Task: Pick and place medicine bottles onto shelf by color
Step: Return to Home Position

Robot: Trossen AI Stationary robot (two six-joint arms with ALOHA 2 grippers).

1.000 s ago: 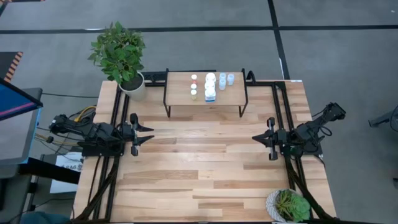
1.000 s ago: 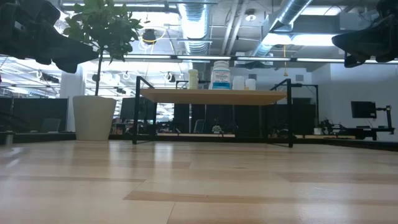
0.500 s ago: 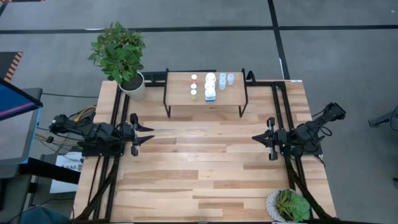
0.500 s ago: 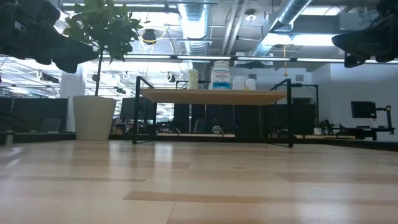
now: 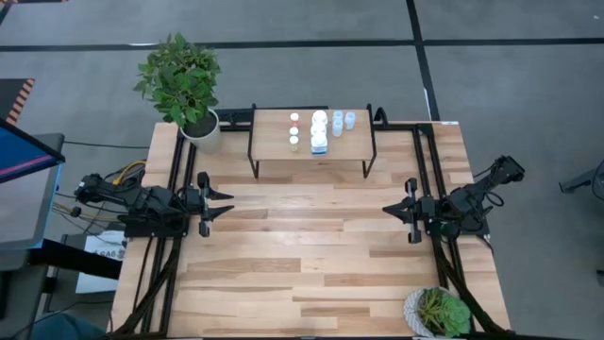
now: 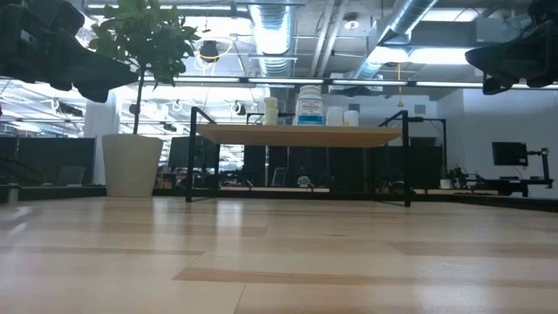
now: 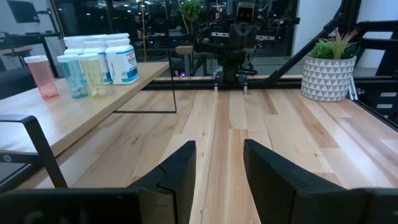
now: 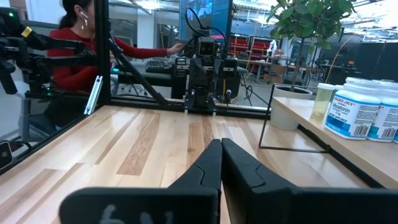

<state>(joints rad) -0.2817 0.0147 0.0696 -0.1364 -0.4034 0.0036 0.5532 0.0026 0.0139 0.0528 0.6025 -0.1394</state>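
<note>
Here, left end effector [image 5: 223,203] apart, right end effector [image 5: 387,209] together, near opposite edges, wide table [image 5: 302,274] between.

Overhead shot was evenly lit, table [image 5: 302,255] bright, only soft faint shadows on it. Low cam stared into the ceiling lights [image 6: 270,26], so left arm [image 6: 52,44] and right arm [image 6: 514,52] were black silhouettes, but the shelf [image 6: 301,135] underside still showed tan. Left wrist cam's room was dim, right wrist's bright.
</note>
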